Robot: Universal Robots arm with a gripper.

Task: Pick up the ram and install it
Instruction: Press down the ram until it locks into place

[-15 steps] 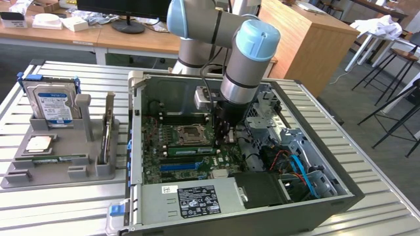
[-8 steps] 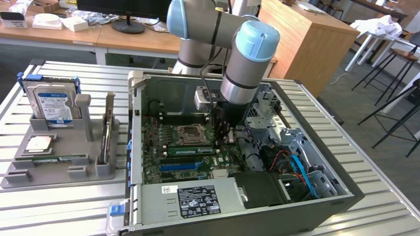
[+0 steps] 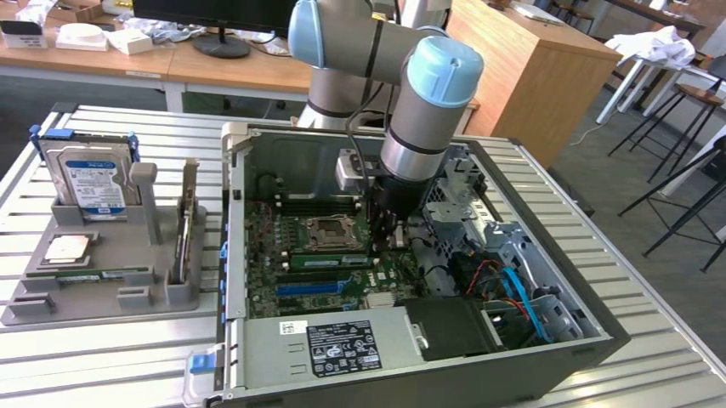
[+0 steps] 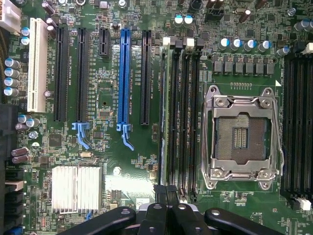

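Exterior view: arm reaches down from 12 o'clock into the open PC case, which lies on a slatted metal table. The gripper is low over the motherboard, just at 3 o'clock of the CPU socket.

The ram is in the case, not in the claw. It's a thin green strip lying along a memory slot, just at 6 o'clock of the socket, and the claw sits over its 3 o'clock end. Blue slot is further down at 6 o'clock, then the power supply with its black label.

Wrist view: gripper is closed, fingertips pressed together with nothing between them. The tips are right at one end of the memory slot bank. The ram stands on edge in the outermost slot of that bank, between the black expansion slot and the empty memory slots. Can't tell if the tips touch the stick. The CPU socket is empty with its metal frame down. Blue slot, white slot and finned heatsink are all well apart from the claw.

Grey parts tray is at 9 o'clock of the case, exterior view. A hard drive stands upright in it at 12 o'clock, with a silver processor chip below it.
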